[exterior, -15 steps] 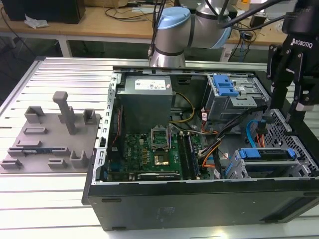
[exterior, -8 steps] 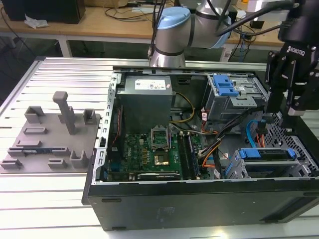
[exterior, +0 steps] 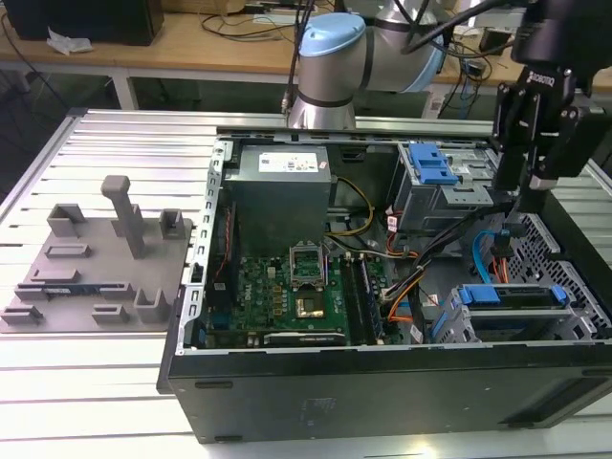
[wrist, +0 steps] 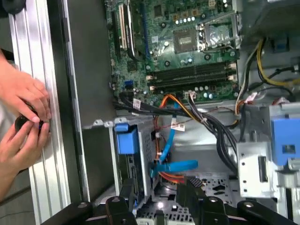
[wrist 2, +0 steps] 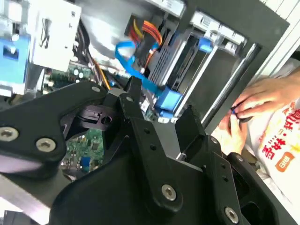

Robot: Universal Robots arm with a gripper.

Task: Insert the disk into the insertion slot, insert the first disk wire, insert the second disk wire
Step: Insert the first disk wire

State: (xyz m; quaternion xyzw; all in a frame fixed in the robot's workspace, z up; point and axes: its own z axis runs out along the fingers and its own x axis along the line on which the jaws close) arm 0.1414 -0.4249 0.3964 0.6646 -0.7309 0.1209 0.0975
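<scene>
Black two-finger gripper (wrist 2: 161,101) hung spread and empty above the open black PC case (exterior: 382,392). Case sat on a ribbed aluminium table (exterior: 57,382), cable-cluttered wooden bench (exterior: 191,40) behind.

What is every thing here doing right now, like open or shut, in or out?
Computer case: open, side cover off.
Disk: sitting in the insertion slot.
Blue wire: bent over near the disk; can't tell if it's plugged in.
Claw: open, hovering close to the blue wire.
Person's hands: holding a small dark thing beside the case.
</scene>
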